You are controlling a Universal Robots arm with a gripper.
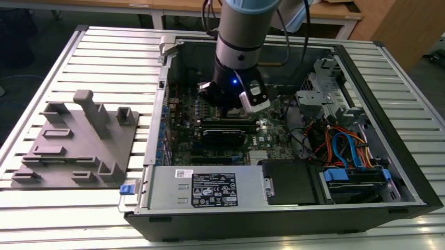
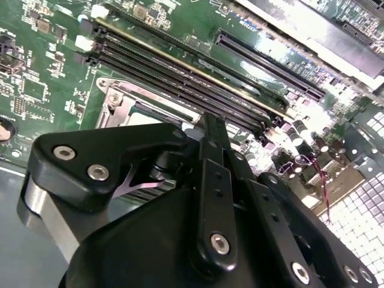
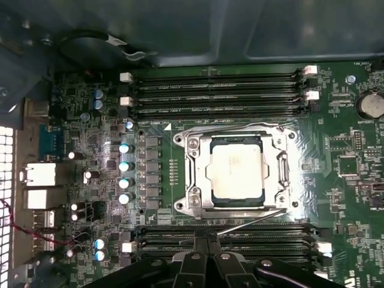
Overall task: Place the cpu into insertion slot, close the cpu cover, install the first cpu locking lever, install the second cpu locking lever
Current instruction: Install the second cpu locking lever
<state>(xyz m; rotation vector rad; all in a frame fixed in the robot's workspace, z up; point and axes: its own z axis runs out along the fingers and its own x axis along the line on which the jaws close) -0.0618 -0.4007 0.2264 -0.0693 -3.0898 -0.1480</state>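
My claw (image 3: 207, 240) hangs over the board with black fingers pressed together, holding nothing. Just beyond it the dull silvery cpu (image 3: 236, 172) lies flat in the slot (image 3: 210, 198), framed by the shiny metal cover (image 3: 195, 174). Green board (image 3: 342, 138) with long black memory slots sits in a steel case (image 1: 208, 192) on a ribbed table (image 1: 104, 47).

Print on the power supply's white label (image 1: 213, 189) cannot be made out.

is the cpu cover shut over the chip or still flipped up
Shut. In the first wrist view the cpu cover lies flat around the chip, which sits in the socket and shows through the cover's cut-out middle.
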